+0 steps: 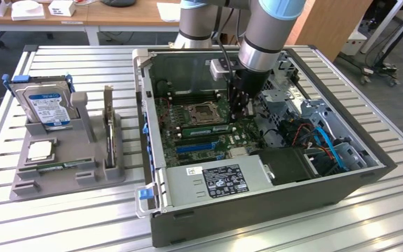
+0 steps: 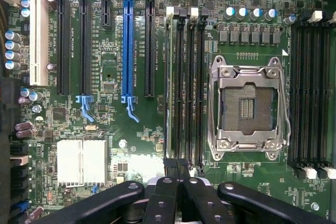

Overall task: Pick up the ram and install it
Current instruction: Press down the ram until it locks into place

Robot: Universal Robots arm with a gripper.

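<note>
A metal table [image 1: 69,220] holds a big open computer case [image 1: 272,202]. The arm [image 1: 268,31] reaches down into the case. Inside lies a green board [image 2: 136,129] full of slots, with a gray box [image 1: 212,184] beside it. The box has a sticker, but the words are too small to read.

To the exterior view's left of the case sits a gray holder [image 1: 61,181]. A drive [image 1: 46,107] with a blue label stands up in it, and a dark card [image 1: 108,123] stands on its edge next to it. I cannot read the label.

The ram [image 1: 205,127] is in the case, standing on its long edge in a slot just beside the square chip socket [image 1: 201,112]. Its long side runs along the socket, from the exterior view's left to right. In the wrist view the ram [image 2: 168,77] shows edge-on.

The gripper [image 2: 177,165] is squeezed all the way closed, and its tips sit at one end of the ram. It does not pinch the ram, but I cannot tell if it touches it.
</note>
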